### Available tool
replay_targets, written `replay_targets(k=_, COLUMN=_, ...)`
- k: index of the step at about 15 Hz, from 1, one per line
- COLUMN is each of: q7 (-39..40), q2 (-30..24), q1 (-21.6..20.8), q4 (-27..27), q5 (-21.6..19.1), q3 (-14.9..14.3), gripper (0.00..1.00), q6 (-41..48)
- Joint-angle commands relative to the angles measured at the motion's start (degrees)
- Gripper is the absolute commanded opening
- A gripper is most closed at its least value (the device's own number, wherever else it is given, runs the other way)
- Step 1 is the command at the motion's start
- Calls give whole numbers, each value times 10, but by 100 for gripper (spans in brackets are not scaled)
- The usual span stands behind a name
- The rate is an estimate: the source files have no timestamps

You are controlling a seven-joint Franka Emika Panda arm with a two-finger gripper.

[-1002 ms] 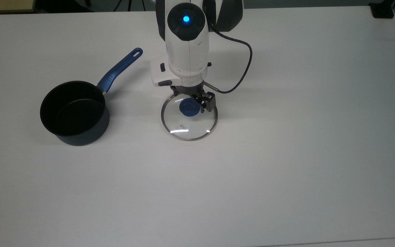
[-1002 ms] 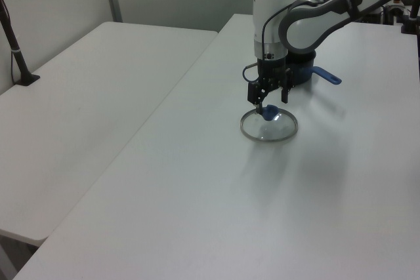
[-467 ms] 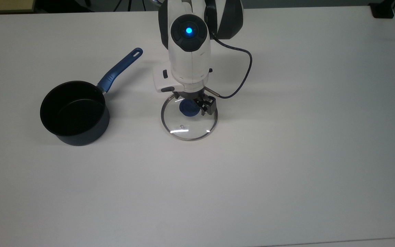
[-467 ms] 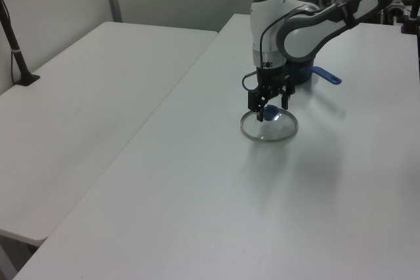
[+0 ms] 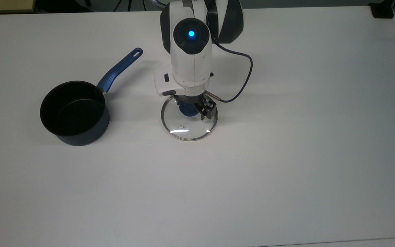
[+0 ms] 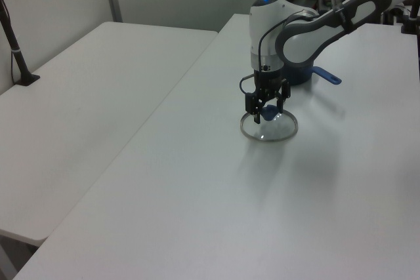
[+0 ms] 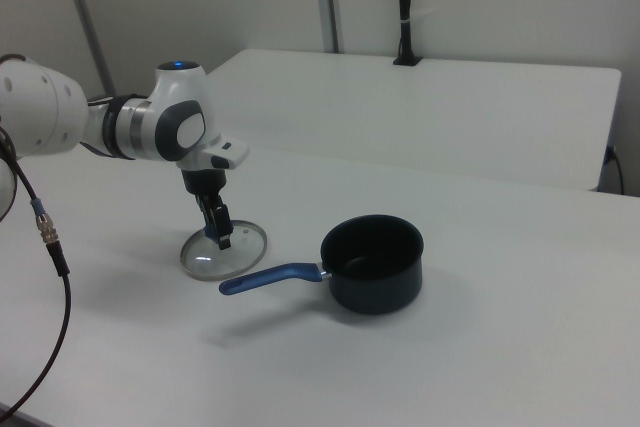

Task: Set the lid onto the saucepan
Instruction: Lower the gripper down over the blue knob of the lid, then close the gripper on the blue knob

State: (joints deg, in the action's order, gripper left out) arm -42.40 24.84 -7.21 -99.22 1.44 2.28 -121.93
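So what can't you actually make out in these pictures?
- Whether the gripper touches the lid's knob: top view, the arm covers part of the knob.
- The far edge of the lid: top view, under the arm.
- The pan: left view, mostly behind the arm, only its handle and part of its body stick out.
- The lid's steam vent: too small in the left view.

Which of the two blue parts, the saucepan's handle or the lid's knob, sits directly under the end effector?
The lid's knob, beneath the end effector; the saucepan's handle lies apart.
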Motion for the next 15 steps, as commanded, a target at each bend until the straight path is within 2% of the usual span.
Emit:
replay_targets(k=1, q7=-15, q2=2, q1=-4, q4=4, q5=13, q3=-2, gripper=83, q6=-9)
replay_targets(k=5, q7=-16, q2=1, q1=-3, q4=5, q5=14, q3=-2, gripper=69, q6=-9)
replay_targets(k=10, q7=-12, q2=-6, q1=-1, q4=12, q5=14, q3=-2, gripper=62, q6=-3)
replay_targets(k=15, q7=6, q2=-24, q1=-1, q4=13, q5=15, q3=-3, gripper=60, q6=6)
